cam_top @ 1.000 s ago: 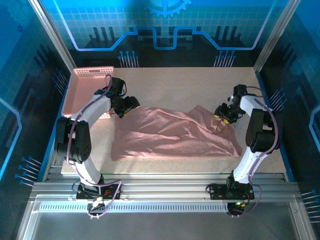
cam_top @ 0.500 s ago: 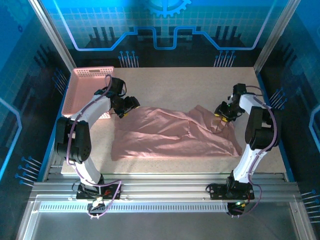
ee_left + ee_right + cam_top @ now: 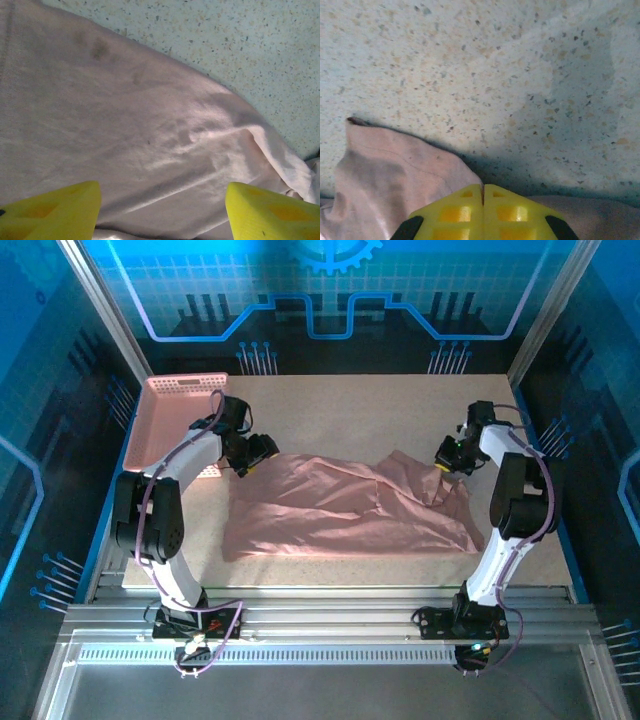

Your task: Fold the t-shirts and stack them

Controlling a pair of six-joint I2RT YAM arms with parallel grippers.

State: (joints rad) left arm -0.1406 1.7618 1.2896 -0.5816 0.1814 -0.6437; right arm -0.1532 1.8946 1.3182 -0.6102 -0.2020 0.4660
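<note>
Shows a speckled beige desk (image 3: pixel 350 410) carrying a rumpled dusty-pink t-shirt (image 3: pixel 340 510) spread across its middle and a pink lattice basket (image 3: pixel 170 420) at its far-left corner.

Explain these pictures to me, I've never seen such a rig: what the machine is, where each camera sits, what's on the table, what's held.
Two robot arms are bolted at the near edge of a table. One picture looks down from above; the other two come from a camera on each wrist, showing its yellow fingers. On the speckled table lies a crumpled pink t-shirt, with a pink basket at the far left. The left gripper hovers open over the shirt, holding nothing. The right gripper is shut, apparently pinching the shirt's right edge.
</note>
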